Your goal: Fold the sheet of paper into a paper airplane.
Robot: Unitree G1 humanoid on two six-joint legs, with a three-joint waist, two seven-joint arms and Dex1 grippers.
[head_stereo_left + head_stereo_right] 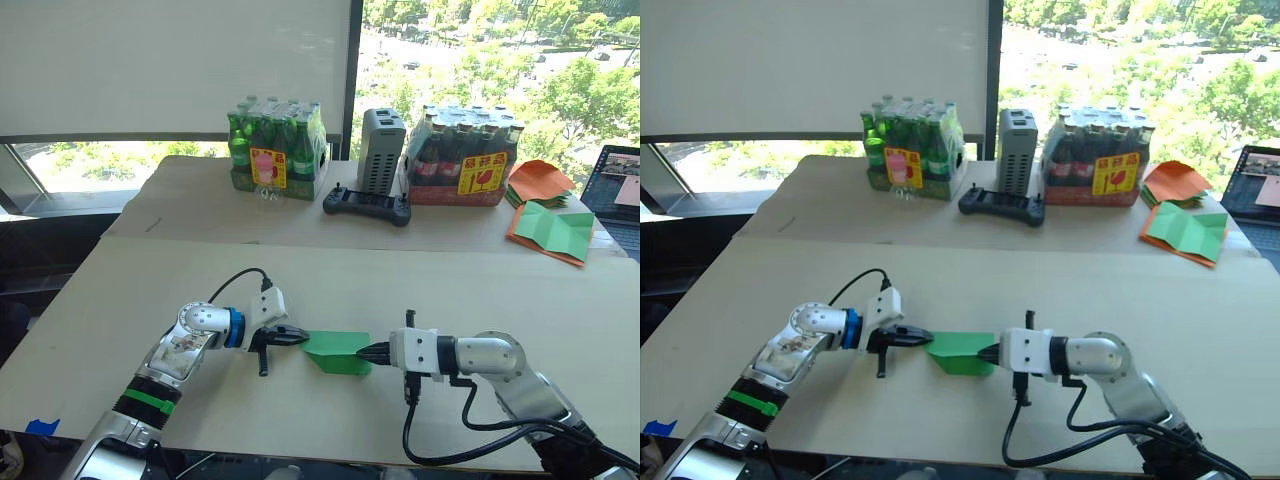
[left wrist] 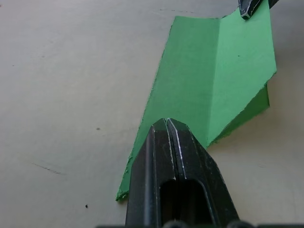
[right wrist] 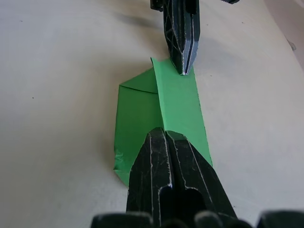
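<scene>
The sheet of paper (image 1: 338, 352) is bright green, folded into a narrow creased strip with one angled end, and lies on the near table between my two grippers. My left gripper (image 1: 303, 338) is shut, its tip resting on the paper's left end (image 2: 213, 80). My right gripper (image 1: 362, 352) is also shut, its tip on the paper's right end (image 3: 175, 102). In the right wrist view the left gripper (image 3: 184, 69) touches the far edge of the strip. A centre crease runs along the strip, and one flap stands slightly raised.
On the far table stand a pack of green bottles (image 1: 278, 150), a grey box (image 1: 380, 150), a black controller (image 1: 367, 205) and a pack of dark bottles (image 1: 465, 155). Orange and green sheets (image 1: 548, 225) and a laptop (image 1: 615, 185) lie at the far right.
</scene>
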